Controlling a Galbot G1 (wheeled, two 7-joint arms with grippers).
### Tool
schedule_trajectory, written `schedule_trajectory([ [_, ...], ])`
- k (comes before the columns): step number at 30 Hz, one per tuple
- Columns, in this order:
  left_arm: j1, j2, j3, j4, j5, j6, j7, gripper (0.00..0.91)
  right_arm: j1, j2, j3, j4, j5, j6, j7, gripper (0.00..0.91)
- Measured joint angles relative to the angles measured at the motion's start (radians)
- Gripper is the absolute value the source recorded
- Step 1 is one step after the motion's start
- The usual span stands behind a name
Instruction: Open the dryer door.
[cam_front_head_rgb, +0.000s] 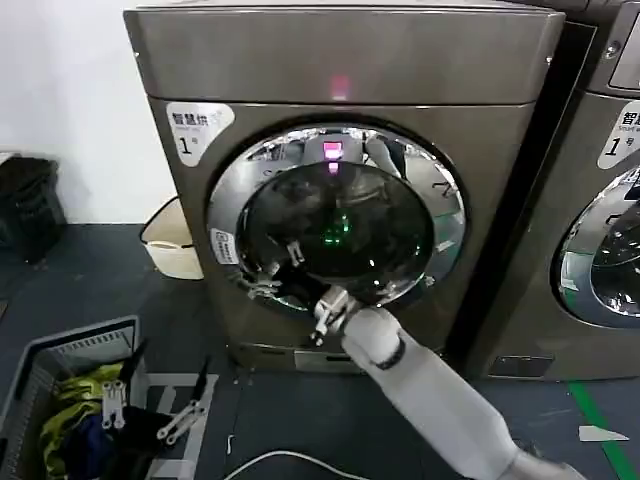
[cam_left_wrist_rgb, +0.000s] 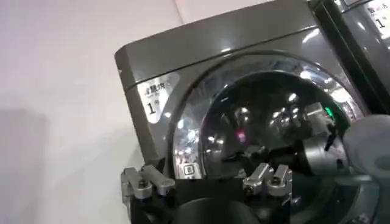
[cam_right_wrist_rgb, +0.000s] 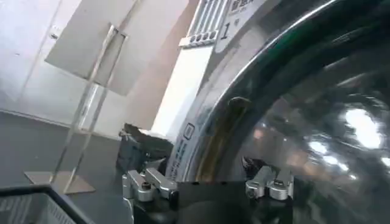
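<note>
Reaching up from below, our right arm has the right gripper (cam_front_head_rgb: 268, 272) at the lower-left edge of the dryer door (cam_front_head_rgb: 338, 215), on the side nearest the white corner label (cam_front_head_rgb: 196, 127). In the right wrist view the right gripper (cam_right_wrist_rgb: 207, 184) has its fingers (cam_right_wrist_rgb: 146, 182) spread wide apart, straddling the chrome ring where it meets the dryer (cam_front_head_rgb: 340, 70) front; nothing is clamped between them. We can't tell whether either pad touches the ring. The dryer door looks flush against the dryer front, round face pointing straight out toward us, so no long axis to speak of; its plane is upright. A reflected pink glow sits above the dryer door on the top panel, with a pink reflection in the chrome just below it. The left gripper (cam_front_head_rgb: 150, 412) hangs to the left of the dryer door, well above the floor, and in the head view shows beside the grey basket (cam_front_head_rgb: 60, 350) holding yellow and blue cloth. In the left wrist view the left gripper (cam_left_wrist_rgb: 207, 181) has its fingers wide apart and holds nothing. A second matching machine (cam_front_head_rgb: 600, 200) stands just right of the dryer. A white tub (cam_front_head_rgb: 172, 245) sits on the floor at the dryer's left.
</note>
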Motion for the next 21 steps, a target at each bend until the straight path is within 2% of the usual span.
schedule_trajectory([
  [15, 0.017, -0.007, -0.009, -0.017, 0.002, -0.008, 0.0, 0.907, 0.06, 0.063, -0.026, -0.115, 0.002, 0.02, -0.056, 0.907],
  [21, 0.027, -0.009, -0.017, -0.019, 0.003, -0.017, -0.002, 0.907, 0.074, 0.063, -0.033, -0.155, 0.041, 0.066, -0.131, 0.907],
])
